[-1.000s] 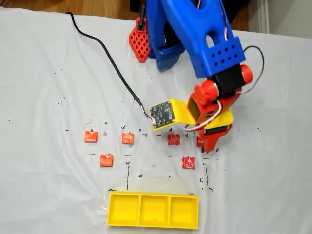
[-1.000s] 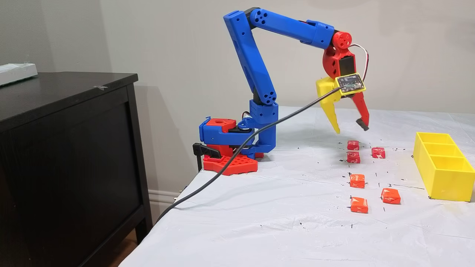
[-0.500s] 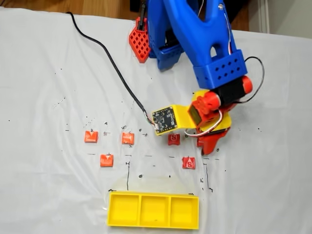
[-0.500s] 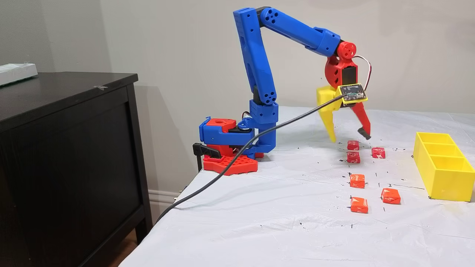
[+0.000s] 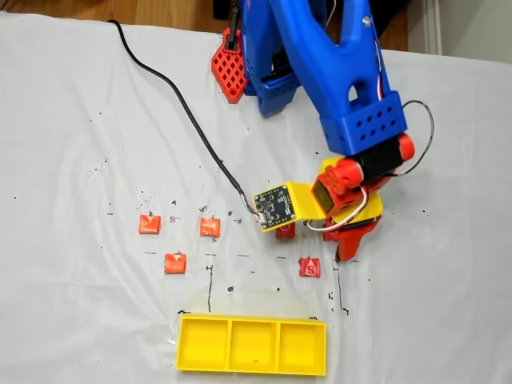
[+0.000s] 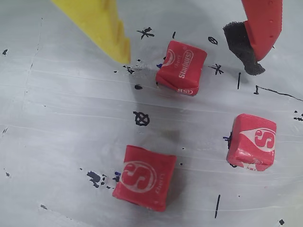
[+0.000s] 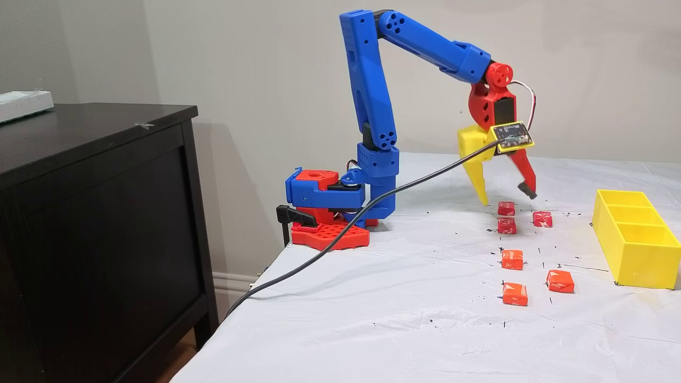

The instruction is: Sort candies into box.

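My gripper [image 6: 189, 64] is open, its yellow finger [image 6: 109, 28] and red finger with a black pad [image 6: 258, 28] straddling a red candy [image 6: 181, 67] from just above. Two more red candies [image 6: 144, 177] [image 6: 252, 142] lie nearer in the wrist view. In a fixed view the gripper [image 7: 506, 198] hovers over the farthest red candy [image 7: 506, 208], with red ones [image 7: 506, 225] [image 7: 542, 218] beside it and three orange candies [image 7: 512, 259] [image 7: 515, 293] [image 7: 560, 281] closer to the camera. The yellow box [image 7: 636, 263] stands at the right with nothing in it.
From above, the box [image 5: 251, 319] sits at the front edge, the orange candies [image 5: 148, 224] [image 5: 210, 227] [image 5: 174, 262] to the left. A black cable [image 5: 176, 96] trails from the wrist camera board [image 5: 276, 206] across the cloth. A dark cabinet [image 7: 96, 213] stands beside the table.
The arm has reached further out and lowered, bringing the open gripper down around the far red candy. The candies and box have not moved.
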Tool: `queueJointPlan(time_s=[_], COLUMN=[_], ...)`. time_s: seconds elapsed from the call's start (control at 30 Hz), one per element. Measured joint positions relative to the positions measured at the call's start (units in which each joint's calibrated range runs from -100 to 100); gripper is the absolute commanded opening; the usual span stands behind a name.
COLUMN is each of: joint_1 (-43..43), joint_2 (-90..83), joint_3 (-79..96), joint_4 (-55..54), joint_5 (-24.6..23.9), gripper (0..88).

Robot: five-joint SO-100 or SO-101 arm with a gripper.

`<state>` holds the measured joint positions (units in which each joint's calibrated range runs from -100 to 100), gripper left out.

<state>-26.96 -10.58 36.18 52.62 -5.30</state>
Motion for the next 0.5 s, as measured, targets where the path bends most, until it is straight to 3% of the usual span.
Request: queueJointPlan(time_s=[0.43, 0.5], joint_1=[0.0, 0.0], joint_2=[3.13, 4.15], joint_3=[0.0, -0.17], joint_4=[-4.37, -5.24], joint_5=[0.0, 0.0], gripper=[29.5, 22.3])
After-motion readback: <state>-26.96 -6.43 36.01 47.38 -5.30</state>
